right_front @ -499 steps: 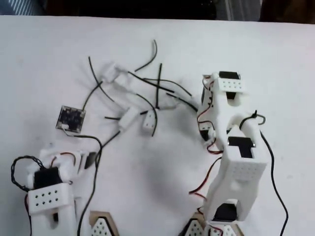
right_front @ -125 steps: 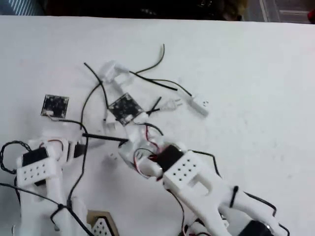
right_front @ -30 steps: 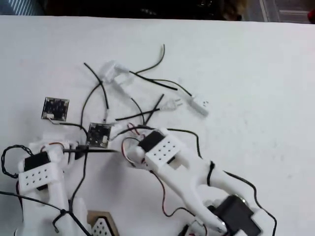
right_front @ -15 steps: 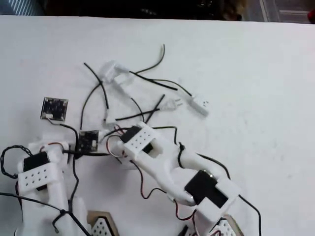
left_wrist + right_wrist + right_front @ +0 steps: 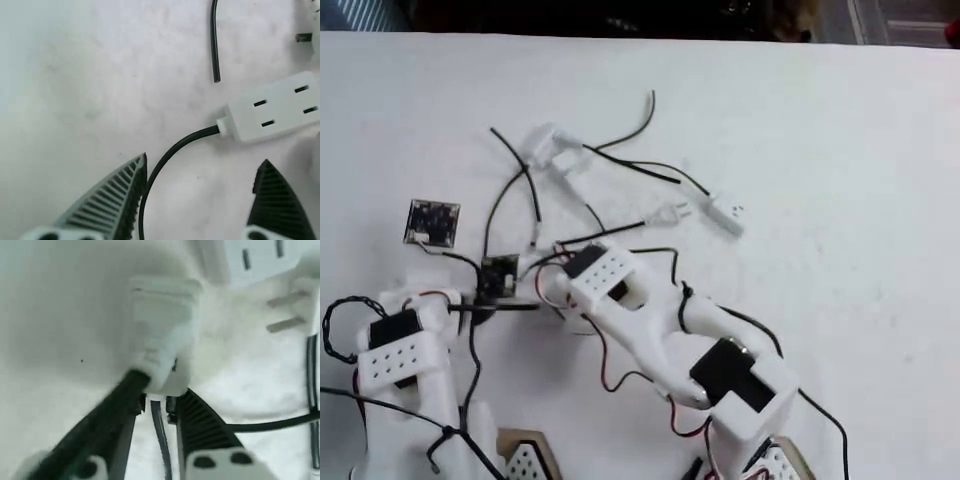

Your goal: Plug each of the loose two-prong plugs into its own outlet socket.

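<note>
Over the white table [image 5: 840,130], high view: the left arm [image 5: 400,355] is seen at the near left corner. The right arm [image 5: 660,325] is stretched diagonally toward it, head down among black cords. A loose plug [image 5: 670,212] with two bare prongs lies mid-table, just beside a small socket block [image 5: 726,213] but apart from it. A dark square board [image 5: 432,221] is noted farther left.

Left wrist view: the left gripper [image 5: 204,160] is spread wide, and nothing is held between its ribbed fingers [image 5: 117,197]. A black cord [image 5: 165,156] runs between them to a white outlet block [image 5: 275,112] with paired slots, flat on the table.

Right wrist view: the right gripper [image 5: 156,395] is closed almost fully on the neck of a white plug [image 5: 162,325] of smooth moulded plastic, where its cord leaves. Close beyond, the slots of a socket face [image 5: 260,257] and two flat metal prongs [image 5: 286,323] are seen.
</note>
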Available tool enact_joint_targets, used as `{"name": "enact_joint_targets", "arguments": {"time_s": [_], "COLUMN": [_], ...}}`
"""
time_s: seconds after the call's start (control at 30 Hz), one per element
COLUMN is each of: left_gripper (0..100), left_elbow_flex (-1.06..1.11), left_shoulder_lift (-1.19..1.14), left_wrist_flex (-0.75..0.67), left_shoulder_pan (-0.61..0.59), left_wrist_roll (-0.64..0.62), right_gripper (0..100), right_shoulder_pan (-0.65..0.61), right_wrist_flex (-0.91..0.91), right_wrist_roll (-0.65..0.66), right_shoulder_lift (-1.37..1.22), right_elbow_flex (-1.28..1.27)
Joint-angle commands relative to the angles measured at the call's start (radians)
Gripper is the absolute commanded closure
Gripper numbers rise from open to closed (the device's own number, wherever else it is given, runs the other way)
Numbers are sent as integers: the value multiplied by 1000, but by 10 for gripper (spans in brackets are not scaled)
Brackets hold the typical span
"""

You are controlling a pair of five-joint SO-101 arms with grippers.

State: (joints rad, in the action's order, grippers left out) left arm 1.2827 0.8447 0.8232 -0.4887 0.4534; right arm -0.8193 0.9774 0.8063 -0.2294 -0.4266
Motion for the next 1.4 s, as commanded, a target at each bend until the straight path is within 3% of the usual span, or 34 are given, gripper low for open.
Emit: {"name": "enact_joint_targets", "arguments": {"time_s": [0.0,0.27,0.77,1.0,1.37], "left_gripper": [665,665,665,665,665], "left_elbow_flex": [-5,-5,-5,-5,-5], "left_shoulder_lift": [18,18,18,18,18], "left_wrist_flex": [-18,-18,-18,-18,-18], "left_shoulder_pan": [-7,-7,-7,-7,-7], "left_wrist_roll": [2,2,2,3,3], "right_gripper": [981,981,965,703,693], "right_shoulder_pan": [54,182,449,421,344], "right_wrist_flex": [77,231,237,240,166], "right_wrist_roll": [2,0,-2,-129,-206], "right_shoulder_lift": [62,242,483,499,496], "right_elbow_flex": [-3,-11,-238,-299,-295]}}
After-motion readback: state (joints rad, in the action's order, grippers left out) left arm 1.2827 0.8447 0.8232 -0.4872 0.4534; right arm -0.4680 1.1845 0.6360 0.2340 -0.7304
